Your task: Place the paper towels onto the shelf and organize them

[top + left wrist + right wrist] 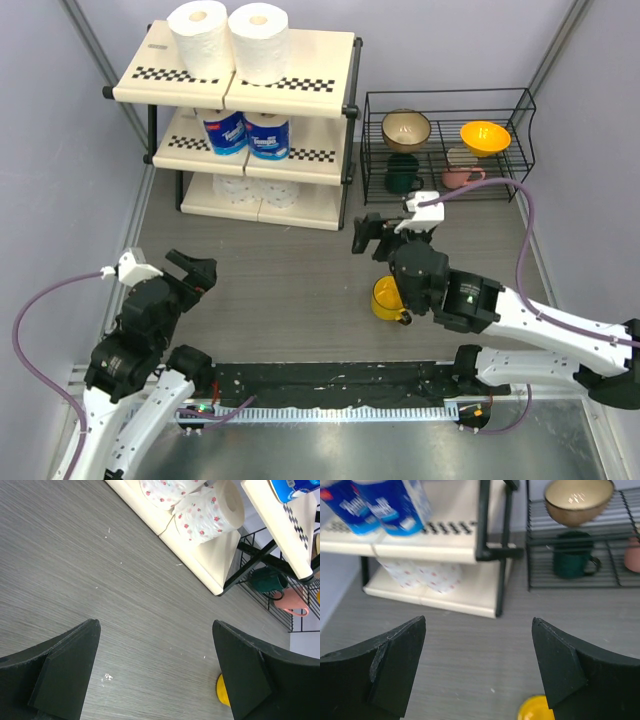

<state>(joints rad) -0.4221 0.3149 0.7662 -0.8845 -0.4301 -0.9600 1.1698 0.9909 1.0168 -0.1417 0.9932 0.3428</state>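
Observation:
The shelf [320, 60] stands at the back left. Two bare white paper towels [200, 35] stand upright on its top board. A pair in blue wrappers [225, 130] sits on the middle board, also in the right wrist view [385, 505]. Two flower-printed rolls [240, 188] stand on the bottom board, close up in the left wrist view [205, 512]. My left gripper [195, 272] [155, 624] hangs open over bare table at the front left. My right gripper [372, 237] [478, 621] is open and empty, facing the shelf's right end from the table's middle.
A black wire rack [520, 110] at the back right holds a tan bowl [406, 127], an orange bowl [484, 136], a green mug [402, 172] and a pink mug [462, 176]. A yellow mug [385, 298] stands on the table under my right wrist.

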